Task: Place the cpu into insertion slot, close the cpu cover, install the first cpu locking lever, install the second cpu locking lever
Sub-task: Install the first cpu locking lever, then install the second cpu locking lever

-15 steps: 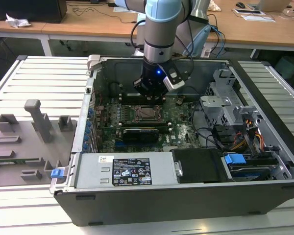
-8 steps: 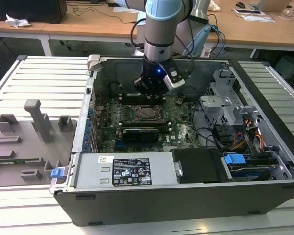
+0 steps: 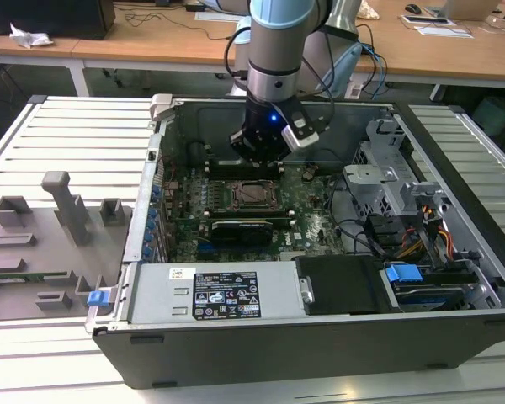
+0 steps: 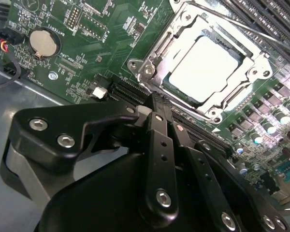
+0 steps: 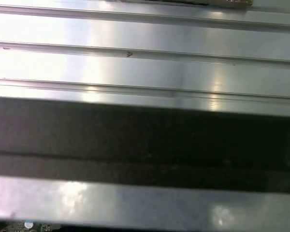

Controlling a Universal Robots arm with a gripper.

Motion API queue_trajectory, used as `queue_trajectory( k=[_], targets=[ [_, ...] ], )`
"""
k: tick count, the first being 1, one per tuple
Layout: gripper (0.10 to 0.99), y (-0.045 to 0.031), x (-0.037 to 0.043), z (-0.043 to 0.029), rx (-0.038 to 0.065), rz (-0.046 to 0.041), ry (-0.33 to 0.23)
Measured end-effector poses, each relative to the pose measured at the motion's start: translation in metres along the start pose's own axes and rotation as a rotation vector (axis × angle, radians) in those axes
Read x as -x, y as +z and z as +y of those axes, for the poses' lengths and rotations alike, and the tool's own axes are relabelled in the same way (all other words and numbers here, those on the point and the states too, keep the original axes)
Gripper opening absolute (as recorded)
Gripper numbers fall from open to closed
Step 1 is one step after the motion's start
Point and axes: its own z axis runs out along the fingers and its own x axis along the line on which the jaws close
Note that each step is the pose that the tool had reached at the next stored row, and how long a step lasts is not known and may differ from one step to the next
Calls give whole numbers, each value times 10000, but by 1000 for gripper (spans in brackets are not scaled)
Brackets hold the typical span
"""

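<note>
The cpu [image 4: 203, 67] lies flat in the insertion slot [image 3: 254, 194], its silver top showing through the window of the cpu cover [image 4: 170, 46], which is down over it. A thin metal lever rod [image 4: 241, 30] runs along one side of the socket. My gripper [image 4: 158, 104] hangs just above the green board beside a socket corner, its black fingers [image 4: 157, 145] shut together with nothing between them. In the exterior view the gripper [image 3: 257, 160] stands over the far edge of the socket, inside the open computer case [image 3: 236, 353].
A black expansion card [image 3: 240, 227] lies in front of the socket. A power supply [image 3: 219, 295] and drive bays [image 3: 421, 252] take up the case's front and the exterior view's right. A coin battery [image 4: 42, 42] sits on the board. A grey fixture plate [image 3: 42, 244] lies outside the case.
</note>
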Motion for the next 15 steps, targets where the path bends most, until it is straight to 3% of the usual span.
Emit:
queue_trajectory(
  k=[15],
  targets=[
    [106, -5, -4, -93, -1, 0, 0]
  ],
)
